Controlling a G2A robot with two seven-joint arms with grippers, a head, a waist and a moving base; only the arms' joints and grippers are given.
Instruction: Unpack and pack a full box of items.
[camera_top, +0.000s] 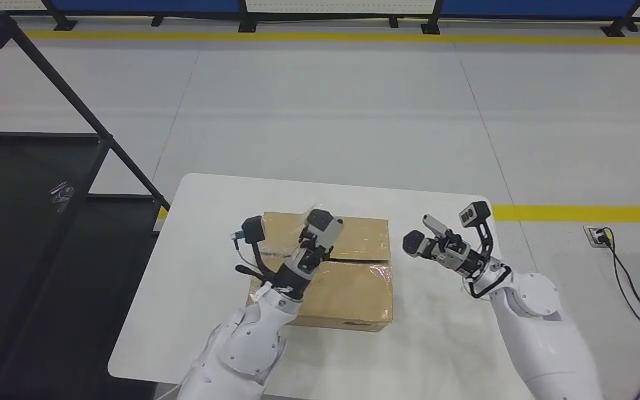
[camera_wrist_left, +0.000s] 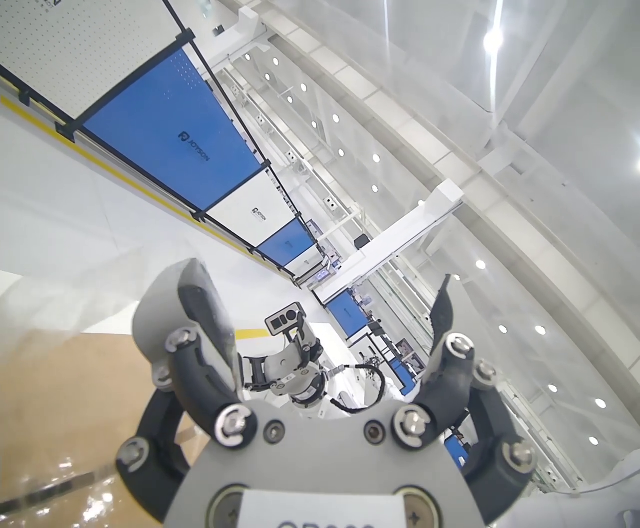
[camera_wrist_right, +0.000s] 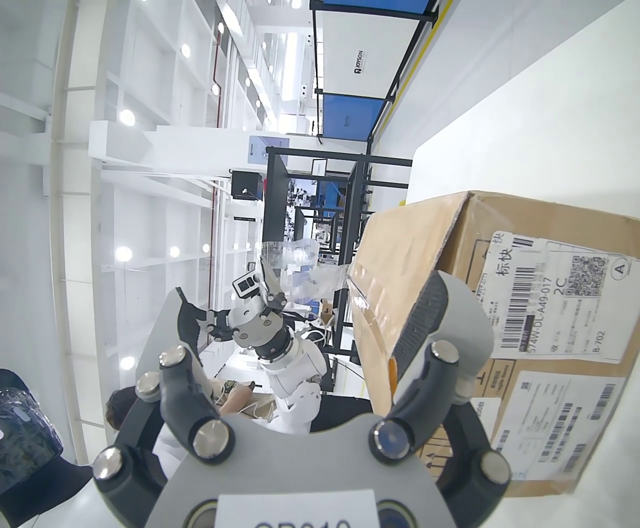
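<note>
Taped cardboard box sits in the middle of the worktop, long side along the front edge. Left pincer hangs open right over the top seam, so it's nearer. Right pincer is open too, just off the box's right end.

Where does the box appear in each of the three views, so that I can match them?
Top view: box in the middle of the table.
Left wrist view: box, its brown top beside one finger of the left pincer.
Right wrist view: box, its labelled side behind one finger of the right pincer.
Shared landmark: the blue panels beyond the table.
</note>
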